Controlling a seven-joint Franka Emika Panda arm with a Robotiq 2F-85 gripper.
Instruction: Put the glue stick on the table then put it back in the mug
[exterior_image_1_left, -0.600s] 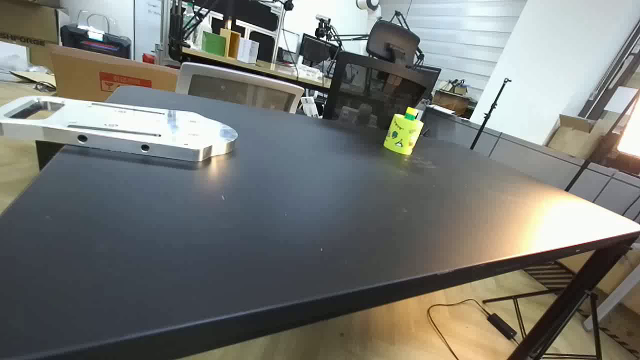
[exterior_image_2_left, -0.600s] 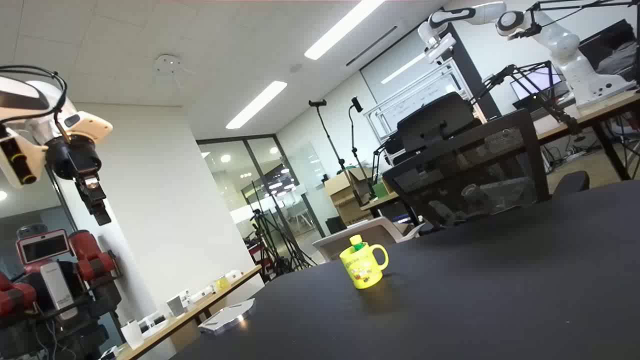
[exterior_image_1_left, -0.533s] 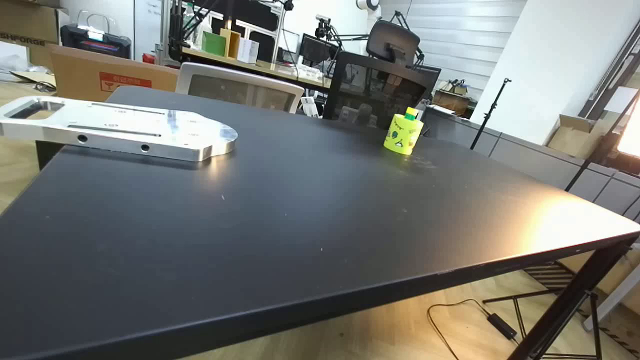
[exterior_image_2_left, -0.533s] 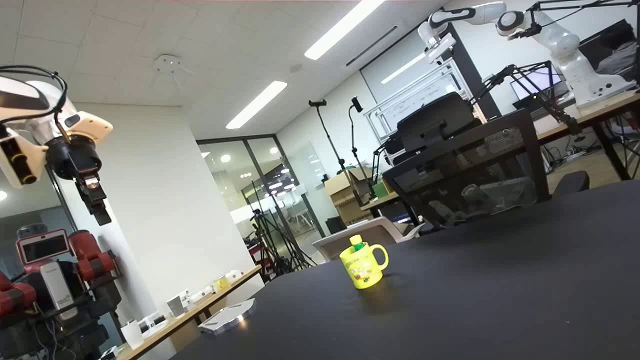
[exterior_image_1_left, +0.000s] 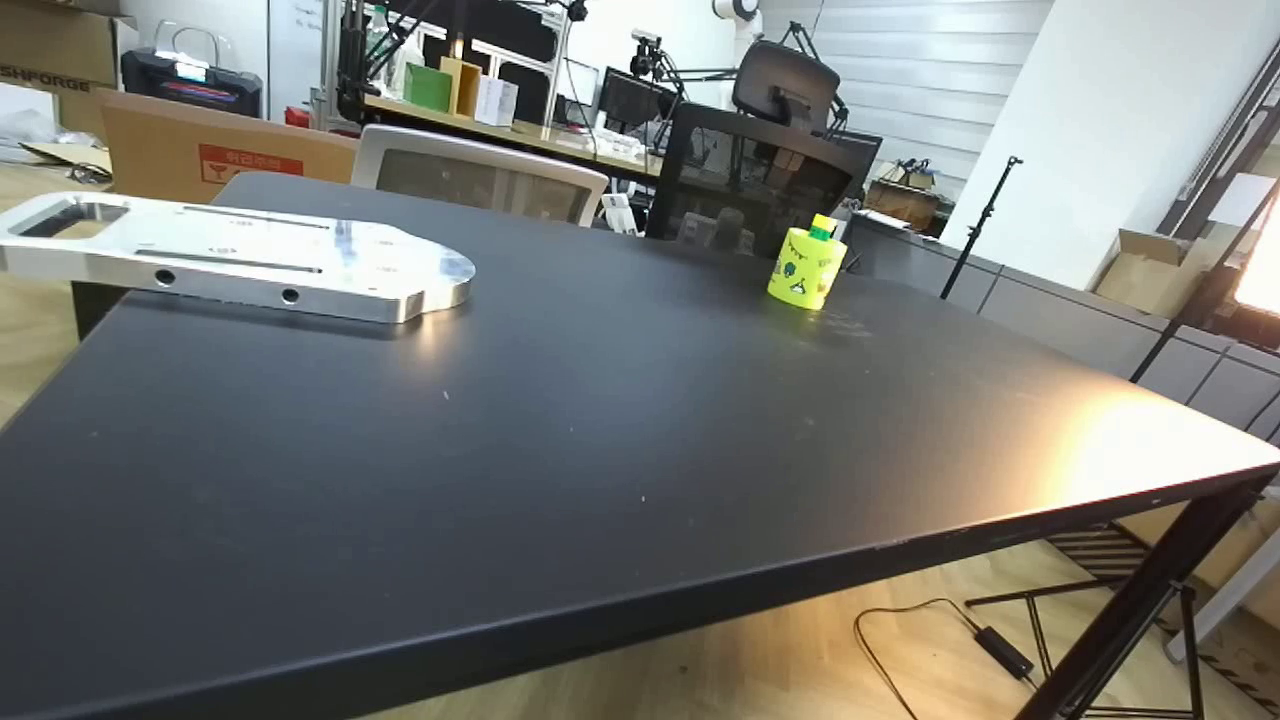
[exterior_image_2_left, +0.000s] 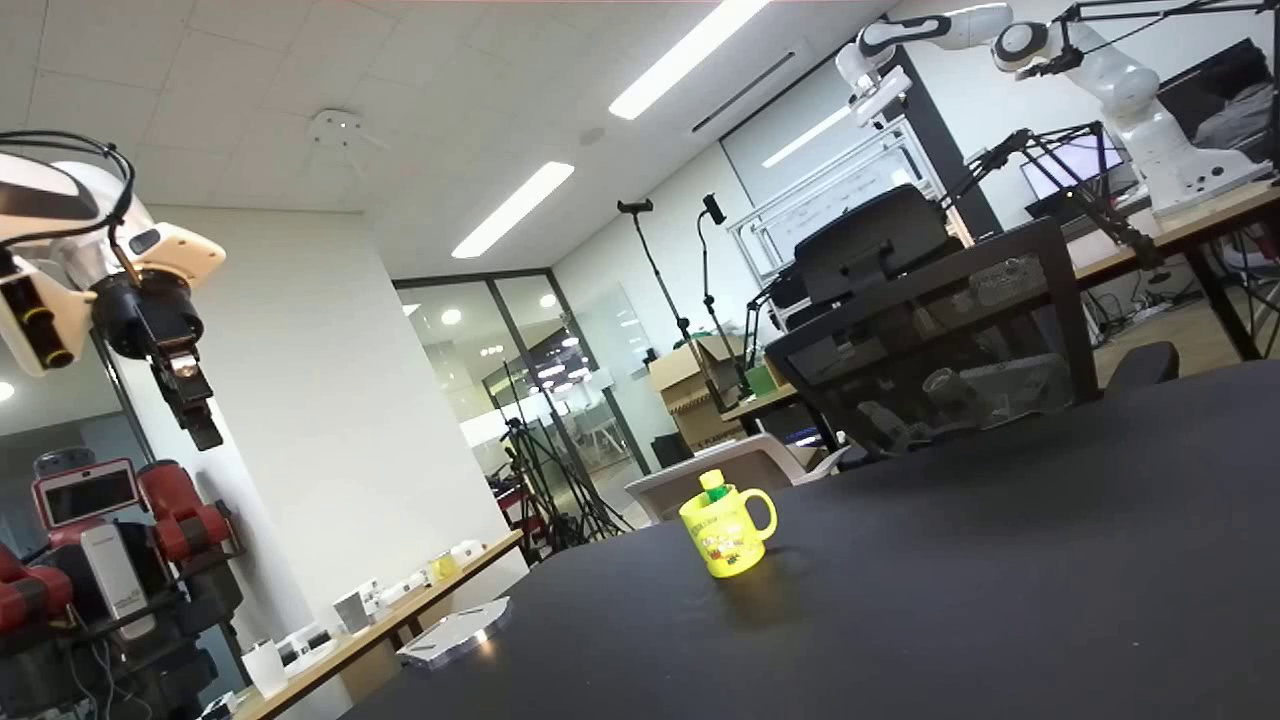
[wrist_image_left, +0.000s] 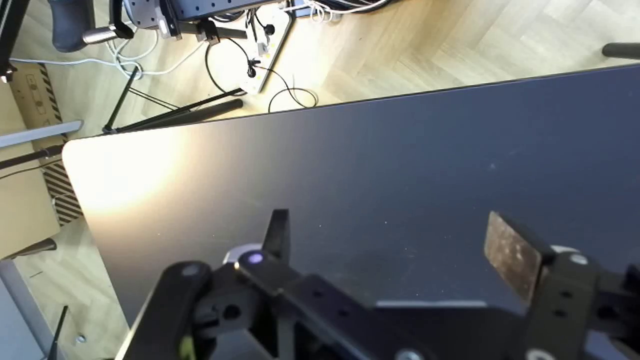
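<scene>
The lime-green mug (exterior_image_1_left: 805, 270) stands upright on the black table (exterior_image_1_left: 600, 420), and it also shows with its handle in an exterior view (exterior_image_2_left: 724, 535). The glue stick (exterior_image_1_left: 822, 227) stands in the mug; only its yellow cap and green upper part (exterior_image_2_left: 713, 486) rise above the rim, and its lower part is hidden. My gripper (exterior_image_2_left: 200, 425) hangs in the air at the far left of an exterior view, well above and apart from the mug. In the wrist view my gripper (wrist_image_left: 392, 240) is open, with nothing between its fingers. Below it lies bare table top (wrist_image_left: 350, 160).
A silver-grey metal plate (exterior_image_1_left: 250, 255) lies on the table at one end and shows in both exterior views (exterior_image_2_left: 458, 635). A black mesh chair (exterior_image_1_left: 760, 170) and a white-framed chair (exterior_image_1_left: 475, 175) stand at the table's edge. A thin stand (exterior_image_1_left: 985, 225) rises behind it.
</scene>
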